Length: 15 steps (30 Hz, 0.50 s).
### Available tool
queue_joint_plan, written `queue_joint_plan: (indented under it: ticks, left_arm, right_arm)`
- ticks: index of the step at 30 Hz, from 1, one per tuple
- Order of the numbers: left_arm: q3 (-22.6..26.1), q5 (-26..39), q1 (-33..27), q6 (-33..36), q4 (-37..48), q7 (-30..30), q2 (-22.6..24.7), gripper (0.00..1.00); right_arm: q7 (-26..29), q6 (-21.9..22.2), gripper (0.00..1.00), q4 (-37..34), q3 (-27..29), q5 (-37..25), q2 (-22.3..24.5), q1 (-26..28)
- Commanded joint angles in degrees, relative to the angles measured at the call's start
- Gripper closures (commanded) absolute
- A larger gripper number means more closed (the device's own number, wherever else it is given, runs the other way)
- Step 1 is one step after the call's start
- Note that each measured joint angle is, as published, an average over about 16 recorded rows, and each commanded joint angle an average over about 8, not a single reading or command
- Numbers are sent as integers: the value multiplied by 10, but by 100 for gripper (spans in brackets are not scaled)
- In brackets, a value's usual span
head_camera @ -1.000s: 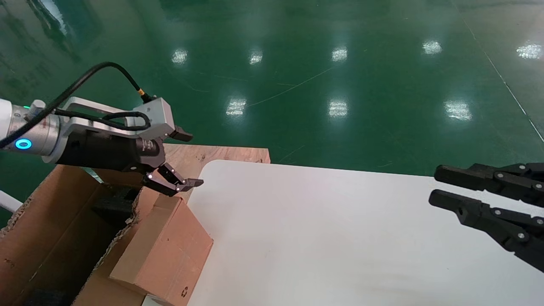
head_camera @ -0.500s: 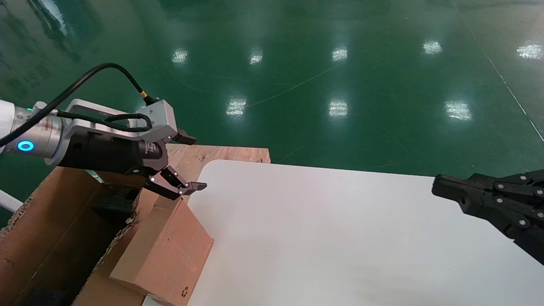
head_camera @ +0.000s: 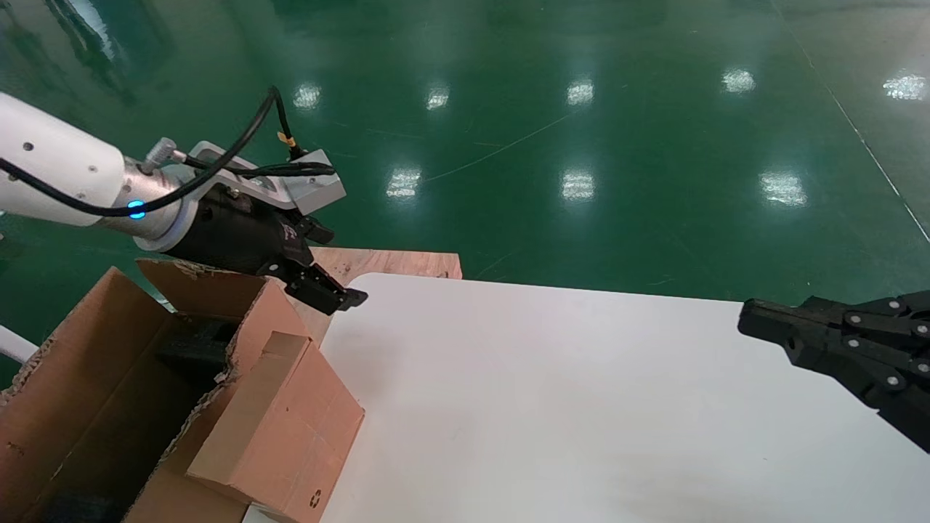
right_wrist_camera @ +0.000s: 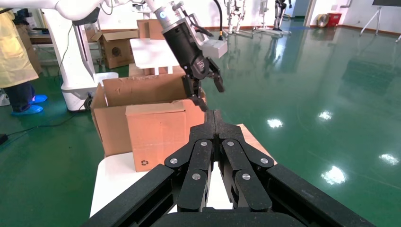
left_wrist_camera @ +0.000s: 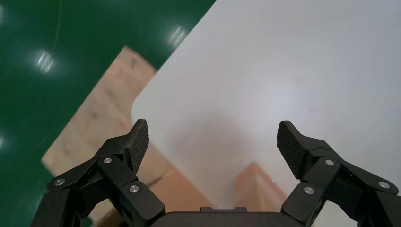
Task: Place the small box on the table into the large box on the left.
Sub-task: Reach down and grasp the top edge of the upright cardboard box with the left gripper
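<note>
While both arms hold nothing:
Left gripper (head_camera: 341,294): jaws spread wide, empty, above the table's far left corner.
Small box (head_camera: 280,425): standing upright against the large box's torn wall, lower edge at the table (head_camera: 552,407) edge.
Right gripper (right_wrist_camera: 215,116): fingers pressed together, over the table's right side.

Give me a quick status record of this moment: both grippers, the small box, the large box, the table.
left gripper: open, empty, in the air above the table's far left corner, beyond the small box
right gripper: shut, empty, over the table's right side
small box: standing on the table's left edge against the large box's outer wall, not inside
large box: open, left of the table, black foam inside
table: white
task state: placement not done
</note>
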Motion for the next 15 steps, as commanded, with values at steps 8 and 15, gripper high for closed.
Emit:
queue_joint_plan:
  ticks: [8, 15]
  left_arm:
    - [104, 38, -43, 12, 7, -86, 2, 0]
    - [170, -12, -89, 10, 7, -109, -8, 0]
  right_arm:
    - [0, 0, 100, 0, 0, 0, 0, 0]
    - [0, 0, 100, 0, 0, 0, 0, 0]
